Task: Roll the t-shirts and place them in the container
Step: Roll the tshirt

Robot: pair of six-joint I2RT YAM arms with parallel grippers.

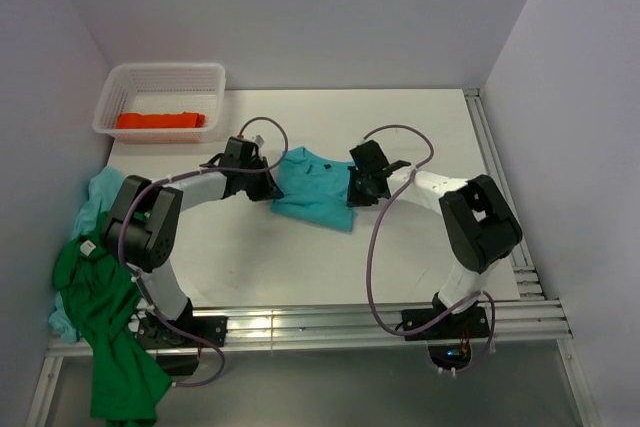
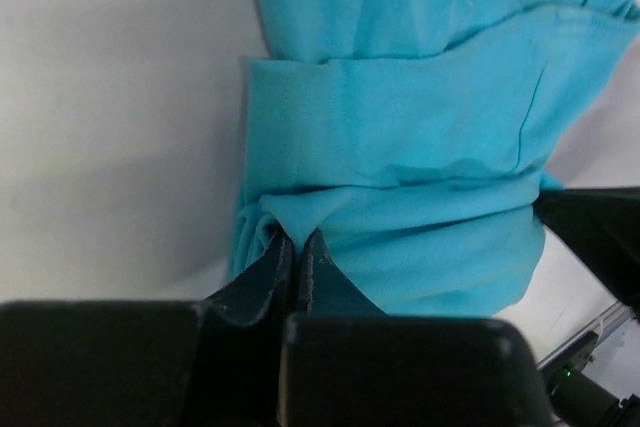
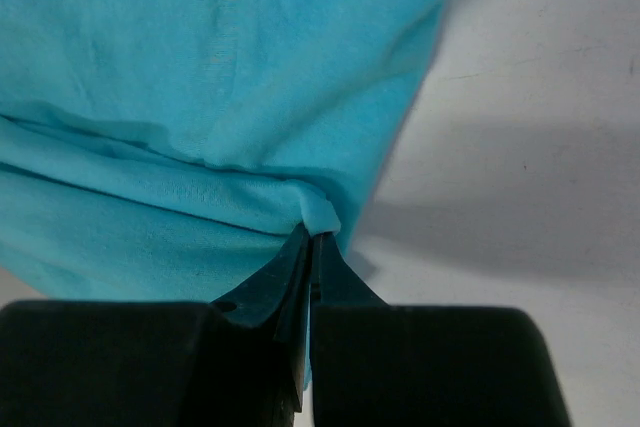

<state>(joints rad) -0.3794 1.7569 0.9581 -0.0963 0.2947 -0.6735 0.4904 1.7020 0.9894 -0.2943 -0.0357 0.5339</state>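
Observation:
A turquoise t-shirt (image 1: 312, 192) lies partly folded over itself at the middle of the table. My left gripper (image 1: 262, 182) is shut on its left edge, and in the left wrist view the jaws (image 2: 298, 239) pinch a fold of the cloth (image 2: 400, 127). My right gripper (image 1: 358, 187) is shut on the right edge, nipping a small tuck (image 3: 315, 237) of the same t-shirt (image 3: 180, 97). A bright green t-shirt (image 1: 105, 317) hangs over the table's left front corner, on top of a second turquoise one (image 1: 98, 197). An orange-red t-shirt (image 1: 160, 120) lies rolled in the basket.
The white mesh basket (image 1: 120, 87) stands at the back left against the wall. Metal rails run along the table's front (image 1: 350, 325) and right (image 1: 500, 177) edges. Walls close in the left, back and right sides.

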